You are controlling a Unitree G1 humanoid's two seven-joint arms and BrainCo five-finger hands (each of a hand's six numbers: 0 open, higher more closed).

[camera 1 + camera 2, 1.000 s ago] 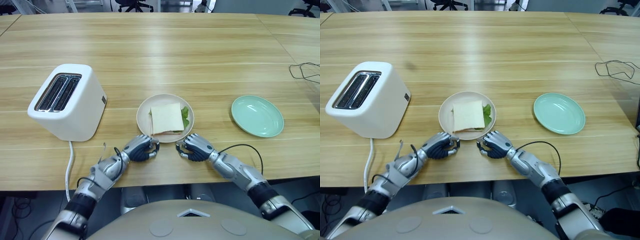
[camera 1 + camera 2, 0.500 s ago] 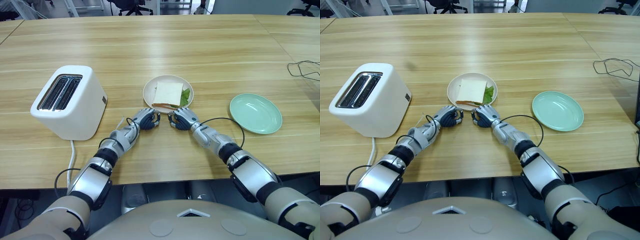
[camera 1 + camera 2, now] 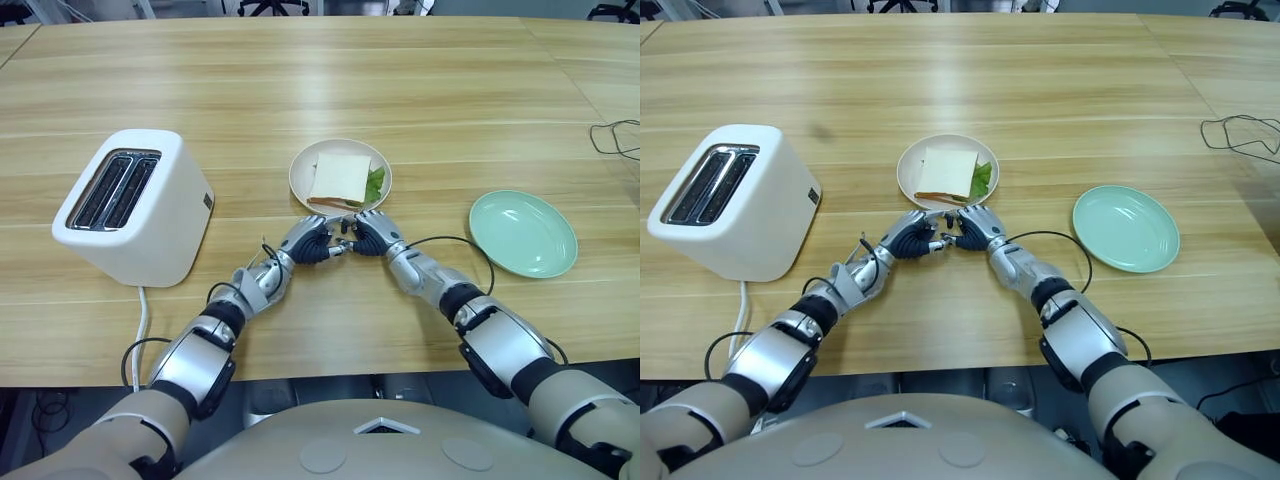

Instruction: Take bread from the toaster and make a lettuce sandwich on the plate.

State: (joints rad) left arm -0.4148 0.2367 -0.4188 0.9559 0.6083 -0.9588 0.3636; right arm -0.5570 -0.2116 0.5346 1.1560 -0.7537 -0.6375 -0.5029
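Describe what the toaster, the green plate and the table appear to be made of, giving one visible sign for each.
toaster: likely white plastic, matte, with smooth rounded corners; its top slots look metal.
green plate: glossy ceramic or melamine, with a sheen on the rim; which of the two is unclear.
table: wood or wood-look laminate, satin, with plank grain and soft reflections.

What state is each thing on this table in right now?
toaster, no bread poking from its slots.
sandwich, assembled, lettuce peeking out.
beige plate, holding the sandwich.
green plate, right way up.
left hand, fingers curled, holding nothing.
right hand, fingers curled, holding nothing.
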